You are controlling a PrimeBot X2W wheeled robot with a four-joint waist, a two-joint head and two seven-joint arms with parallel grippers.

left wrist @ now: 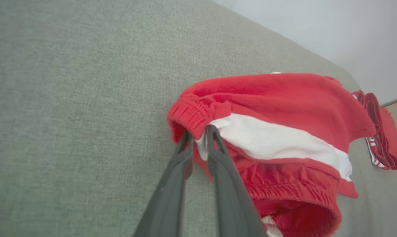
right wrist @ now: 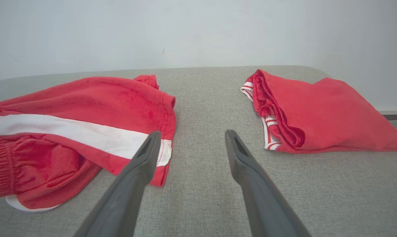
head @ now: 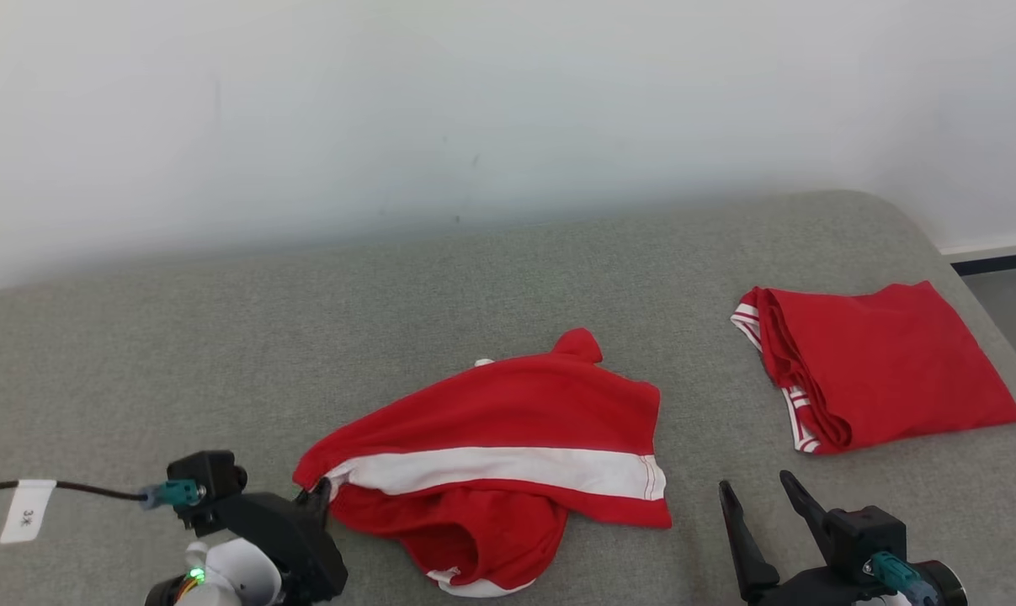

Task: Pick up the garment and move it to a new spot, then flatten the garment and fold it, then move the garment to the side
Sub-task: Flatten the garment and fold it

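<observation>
While the red shorts (head: 508, 421) are lying crumpled near the front middle of the grey upholstered surface (head: 221, 337), we are loosening our pinch on their elastic waistband (left wrist: 188, 113) with our left claw (left wrist: 199, 133). Its two dark fingers are starting to open, still almost together, at a small bite of cloth at the garment's left end, where the white stripe (left wrist: 277, 141) is meeting the waistband. Our right claw (head: 754, 480) is hovering just off the shorts' right hem, fingers spread wide and gripping nothing. A second red garment (head: 878, 362), already folded, is sitting well apart at the right, toward the surface's rounded corner.

We are judging the pick-up as barely begun: the shorts are resting on the surface, part of them folded under. The risks are lying in that thin grip. Lifting from a single corner is likely to leave the cloth dangling in a twist, and the gathered elastic may be slipping free if the bite is as shallow as the left wrist view is suggesting. Carrying rightward is also risking a brush against the folded piece, undoing its fold. Bringing the idle right claw onto the far hem before lifting is looking the safer course.
</observation>
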